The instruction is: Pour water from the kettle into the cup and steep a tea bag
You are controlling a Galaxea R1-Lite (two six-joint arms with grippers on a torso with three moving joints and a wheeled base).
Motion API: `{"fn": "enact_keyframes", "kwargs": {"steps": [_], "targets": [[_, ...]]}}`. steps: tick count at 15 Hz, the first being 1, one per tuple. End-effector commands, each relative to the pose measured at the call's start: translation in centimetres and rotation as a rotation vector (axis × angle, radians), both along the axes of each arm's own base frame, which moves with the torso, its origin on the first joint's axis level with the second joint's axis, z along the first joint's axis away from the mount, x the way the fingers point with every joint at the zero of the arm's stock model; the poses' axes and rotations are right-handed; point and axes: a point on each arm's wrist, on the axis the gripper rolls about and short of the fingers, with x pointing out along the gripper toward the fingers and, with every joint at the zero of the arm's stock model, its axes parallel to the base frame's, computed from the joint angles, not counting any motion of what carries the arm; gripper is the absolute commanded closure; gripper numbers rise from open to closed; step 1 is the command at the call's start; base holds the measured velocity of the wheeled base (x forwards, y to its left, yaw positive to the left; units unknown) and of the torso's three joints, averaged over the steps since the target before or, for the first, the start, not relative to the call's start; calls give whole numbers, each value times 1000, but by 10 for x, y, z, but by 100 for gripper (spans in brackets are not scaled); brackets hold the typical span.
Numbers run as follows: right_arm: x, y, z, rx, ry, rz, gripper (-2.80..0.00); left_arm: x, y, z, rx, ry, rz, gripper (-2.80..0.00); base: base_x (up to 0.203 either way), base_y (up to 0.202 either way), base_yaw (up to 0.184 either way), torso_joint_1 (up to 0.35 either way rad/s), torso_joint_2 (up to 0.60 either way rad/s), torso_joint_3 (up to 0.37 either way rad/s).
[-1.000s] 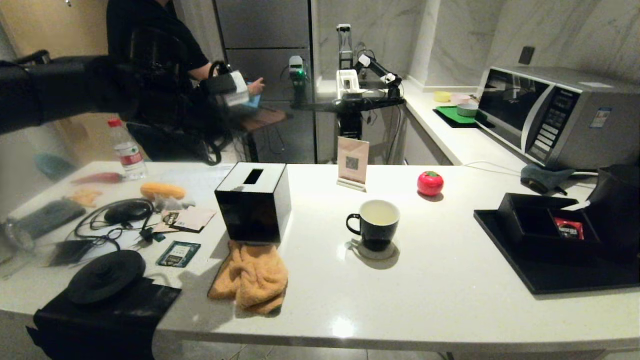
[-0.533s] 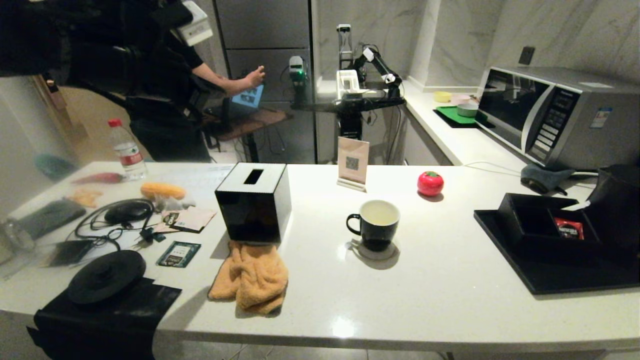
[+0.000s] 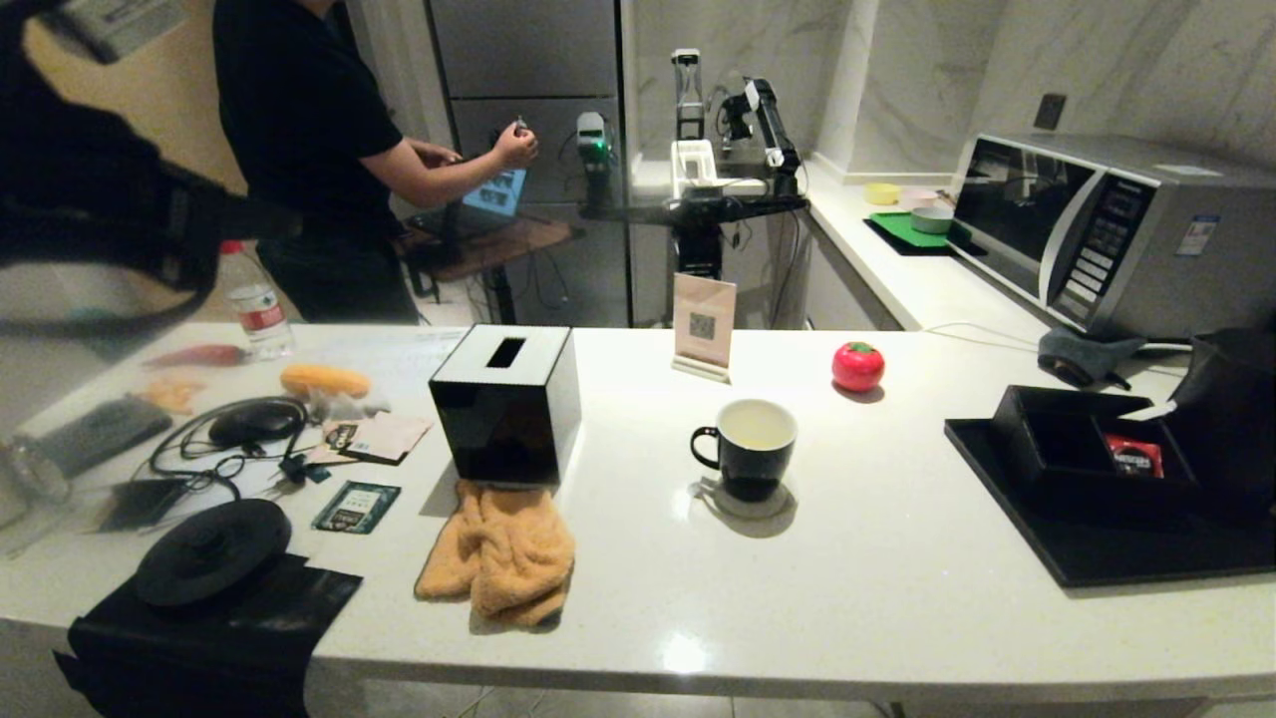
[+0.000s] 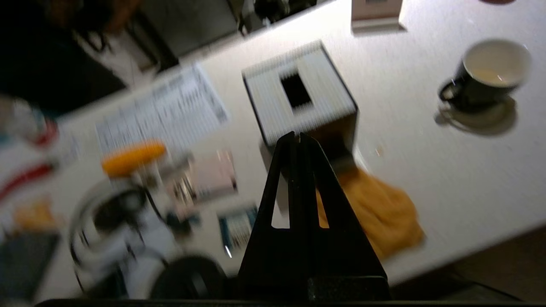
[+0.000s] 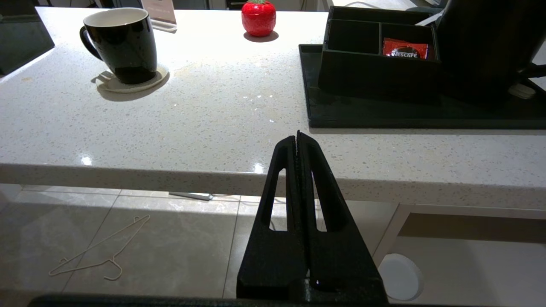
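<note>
Cup [image 3: 746,445] on your bench [image 3: 877,588] holds water | tea bag unseen, steeping left | both jaws closed, empty.

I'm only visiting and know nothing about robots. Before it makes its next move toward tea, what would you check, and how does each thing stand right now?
1. Cup upright on its coaster: ok.
2. Water in the cup: ok, pale liquid shows inside.
3. Tea bag in the cup: not ok, no bag or string shows there.
4. Left gripper free to grasp: ok, jaws shut on nothing, high above the tissue box.
5. Right gripper free: ok, jaws shut on nothing, above the counter edge.
6. Kettle out of the way on the black tray: ok.
</note>
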Motion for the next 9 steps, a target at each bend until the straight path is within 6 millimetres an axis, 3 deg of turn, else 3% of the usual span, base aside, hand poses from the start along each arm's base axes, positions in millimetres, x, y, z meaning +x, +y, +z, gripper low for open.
{"fn": "enact_keyframes", "kwargs": {"steps": [1, 4, 6, 9], "targets": [[0, 0, 0, 0, 1, 1, 0, -97, 14, -21, -80, -40, 56, 0, 0, 0, 0, 0, 0, 0], [0, 0, 0, 0, 1, 1, 0, -151, 23, -95, -160, 12, 117, 0, 0, 0, 0, 0, 0, 0], [0, 0, 0, 0, 1, 1, 0, -180, 27, -138, -208, -42, 144, 0, 0, 0, 0, 0, 0, 0], [0, 0, 0, 0, 1, -1, 0, -206, 31, -200, -250, -125, 244, 0, 0, 0, 0, 0, 0, 0]]}}
